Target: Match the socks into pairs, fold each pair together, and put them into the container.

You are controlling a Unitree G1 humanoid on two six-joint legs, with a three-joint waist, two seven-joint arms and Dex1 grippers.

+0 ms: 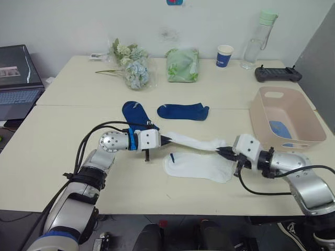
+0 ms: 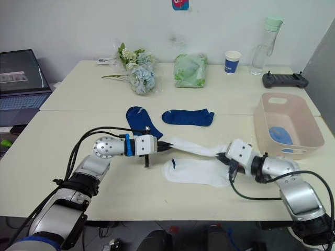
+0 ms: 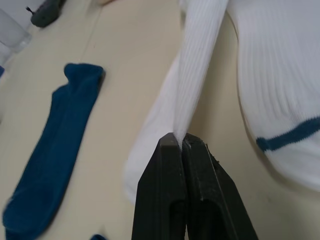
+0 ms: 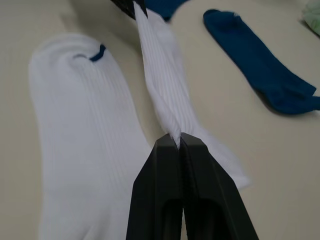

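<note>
Left gripper (image 1: pixel 166 139) and right gripper (image 1: pixel 224 151) each pinching end of white sock (image 1: pixel 193 141), stretched just above flat white sock (image 1: pixel 199 167). Risk: thin pinch slips; misaligned landing ruins pairing.

Soft, even indoor light fills the scene, probably from overhead, and the pale table (image 1: pixel 63 157) shows no glare. Shadows are faint and short, lying just under the arms and beneath the stretched white sock (image 1: pixel 193 142). Both head views are sharp. In the wrist views the near black fingers (image 3: pixel 172 200) and the distant dark blue sock (image 3: pixel 47 150) look soft.
</note>
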